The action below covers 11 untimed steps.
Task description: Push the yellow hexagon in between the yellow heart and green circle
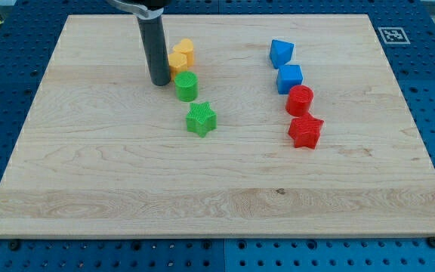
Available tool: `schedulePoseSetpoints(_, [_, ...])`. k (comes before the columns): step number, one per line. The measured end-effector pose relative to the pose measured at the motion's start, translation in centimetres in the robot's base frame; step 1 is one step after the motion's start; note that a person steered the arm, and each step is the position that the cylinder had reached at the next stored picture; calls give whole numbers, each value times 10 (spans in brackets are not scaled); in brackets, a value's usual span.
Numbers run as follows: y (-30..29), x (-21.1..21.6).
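Two yellow blocks sit touching at the view's upper middle-left. The upper one (186, 48) looks like the heart. The lower one (177, 62) looks like the hexagon, though the shapes are hard to make out. The green circle (186, 86) lies just below them, close to the lower yellow block. The lower yellow block lies between the upper yellow block and the green circle. My tip (158, 81) rests on the board just left of the lower yellow block and the green circle, very close to both.
A green star (201, 119) lies below the green circle. On the view's right, a column runs down: a blue block (282, 53), a blue cube (289, 78), a red circle (300, 99) and a red star (306, 131). The wooden board (89, 174) has blue table around it.
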<state>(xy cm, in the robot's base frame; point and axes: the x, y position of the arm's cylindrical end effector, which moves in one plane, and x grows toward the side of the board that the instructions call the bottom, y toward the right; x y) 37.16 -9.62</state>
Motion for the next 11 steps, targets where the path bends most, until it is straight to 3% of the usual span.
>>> schedulePoseSetpoints(3, [38,23])
schedulePoseSetpoints(5, [-54,-23])
schedulePoseSetpoints(6, [-55,-32])
schedulePoseSetpoints(11, [10,-32])
